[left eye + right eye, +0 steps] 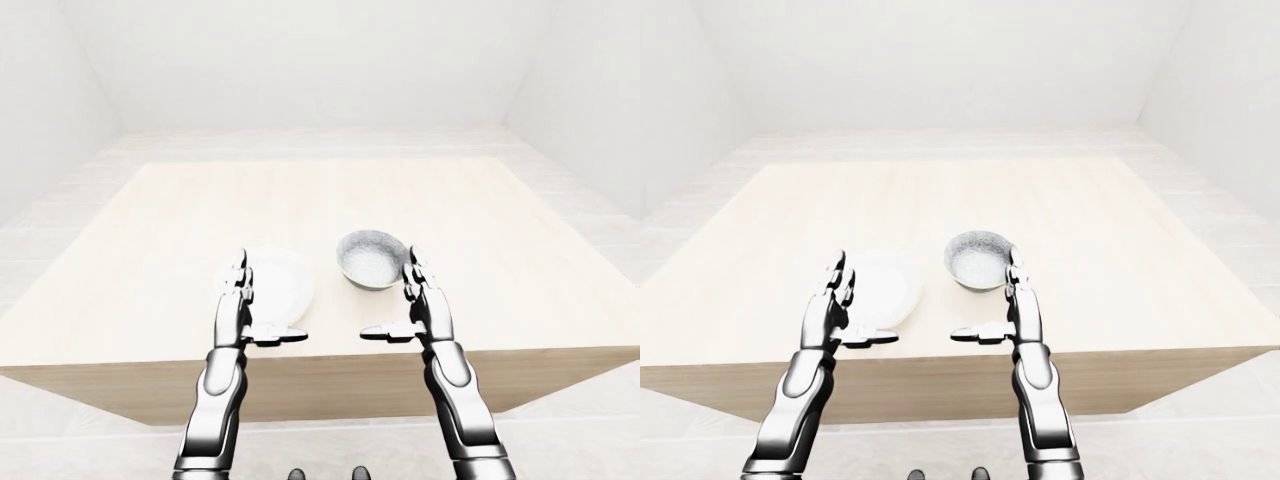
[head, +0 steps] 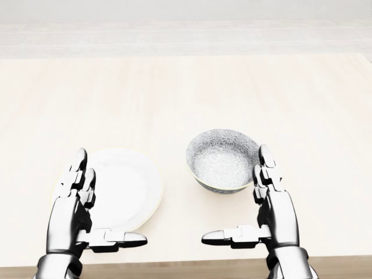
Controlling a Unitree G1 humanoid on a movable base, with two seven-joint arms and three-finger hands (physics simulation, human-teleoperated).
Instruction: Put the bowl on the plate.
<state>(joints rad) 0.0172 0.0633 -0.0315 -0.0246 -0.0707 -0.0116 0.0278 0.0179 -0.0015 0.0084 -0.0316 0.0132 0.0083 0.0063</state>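
Bowl [image 2: 224, 160], grey with a fine pattern inside and out, stands upright and empty on the pale wooden table [image 2: 174, 87], about midway between the table's upper and lower edges in the head view. It is not on the plate [image 2: 125, 186]. The plate is white and lies flat just to the bowl's left, with a narrow strip of bare wood between them.

The right hand [image 2: 276, 212] stands just beside the bowl's right rim. Its fingers [image 2: 266, 165] are stretched out straight and the thumb points left below the bowl, so the hand is spread and grips nothing. Whether the fingertips touch the rim I cannot tell.

The left hand [image 2: 72, 212] is spread the same way at the plate's left edge, with its thumb reaching right across the plate's lower rim, and it holds nothing.

White walls [image 1: 300, 60] and a light floor [image 1: 40, 220] surround the table in the eye views.
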